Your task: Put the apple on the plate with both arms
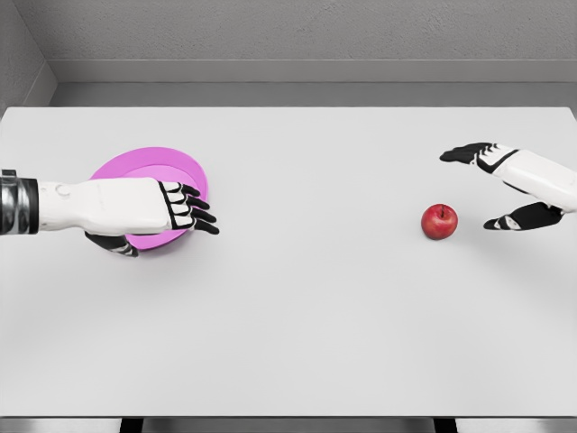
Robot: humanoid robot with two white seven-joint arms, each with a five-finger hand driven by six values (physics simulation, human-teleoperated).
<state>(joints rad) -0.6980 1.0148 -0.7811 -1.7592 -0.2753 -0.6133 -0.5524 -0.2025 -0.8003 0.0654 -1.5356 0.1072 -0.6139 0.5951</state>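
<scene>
One white table [297, 316] is filling the view, grey walls [297, 32] rising behind. The left hand [171, 212] is over the plate [149, 167]. The apple [439, 221] is sitting near the right hand [505, 185], fingers spread, holding nothing.

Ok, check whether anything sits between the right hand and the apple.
Nothing visible does. The right hand is spread open beside the apple, with only bare table between them.
</scene>
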